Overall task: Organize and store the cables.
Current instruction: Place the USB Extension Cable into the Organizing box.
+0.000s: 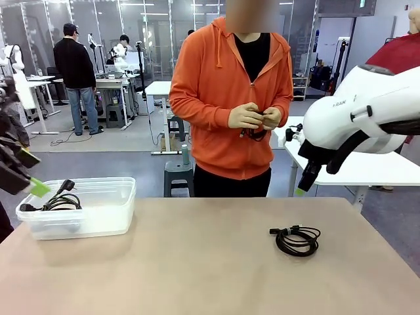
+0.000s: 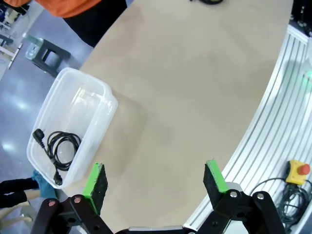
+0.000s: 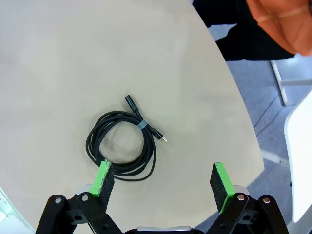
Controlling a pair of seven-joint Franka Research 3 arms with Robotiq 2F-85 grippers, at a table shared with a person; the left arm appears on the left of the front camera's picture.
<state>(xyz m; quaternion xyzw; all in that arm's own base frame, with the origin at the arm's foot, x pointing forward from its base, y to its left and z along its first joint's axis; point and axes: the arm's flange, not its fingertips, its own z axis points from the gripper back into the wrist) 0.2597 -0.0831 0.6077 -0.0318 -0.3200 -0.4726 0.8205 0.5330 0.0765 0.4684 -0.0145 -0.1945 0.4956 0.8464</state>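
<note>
One coiled black cable (image 1: 296,239) lies on the table's right half. It sits just beyond my right gripper (image 3: 163,178), which hangs open above it; the coil (image 3: 122,141) is nearest the left finger. Another coiled cable (image 1: 59,200) with a chunky plug lies in the clear plastic bin (image 1: 105,220) at the left. My left gripper (image 2: 156,178) is open and holds nothing, high over the table beside the bin (image 2: 73,105) and its cable (image 2: 61,146). Across the table, a person in an orange hoodie holds a third black cable (image 1: 256,125) in both hands.
The tan table (image 1: 197,262) is bare between bin and loose coil. A yellow box with a red button (image 2: 297,173) and cords sits below the aluminium rail on my side. My white right arm (image 1: 367,111) hangs over the right edge. A grey stool (image 1: 178,174) stands behind the table.
</note>
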